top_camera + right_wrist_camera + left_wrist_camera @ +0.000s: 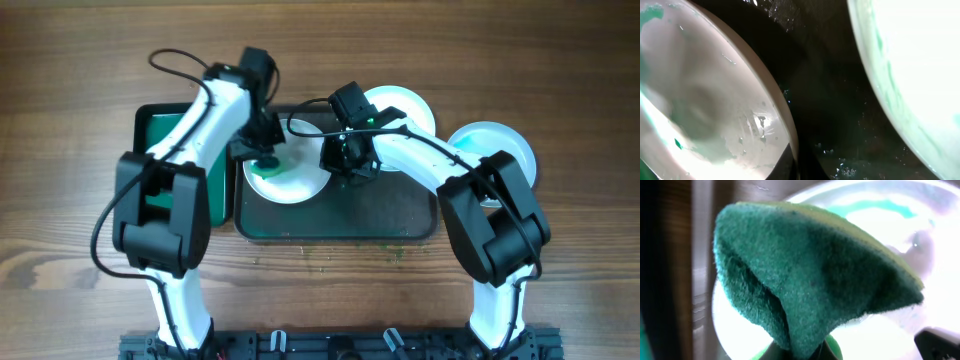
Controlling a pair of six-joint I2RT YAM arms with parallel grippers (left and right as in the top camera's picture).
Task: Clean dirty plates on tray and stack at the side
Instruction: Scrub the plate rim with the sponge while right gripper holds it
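1. Left gripper [264, 152] is pinching a green sponge [810, 280], which is fibrous and folded. It is hovering over the front plate [292, 186] right beneath it; contact is unclear.
2. Right gripper [348, 162] is sitting at that plate's right rim. I can't tell if it's clamping the rim.
3. Front plate is glossy white, round and teal-smeared, lying in the tray [400, 212], which is dark, low-rimmed and wet-looking.
4. Second plate [408, 104] is lying just beyond the right gripper, with a narrow bare tray strip between the rims. Third plate [492, 136] is lying further right, off the tray.
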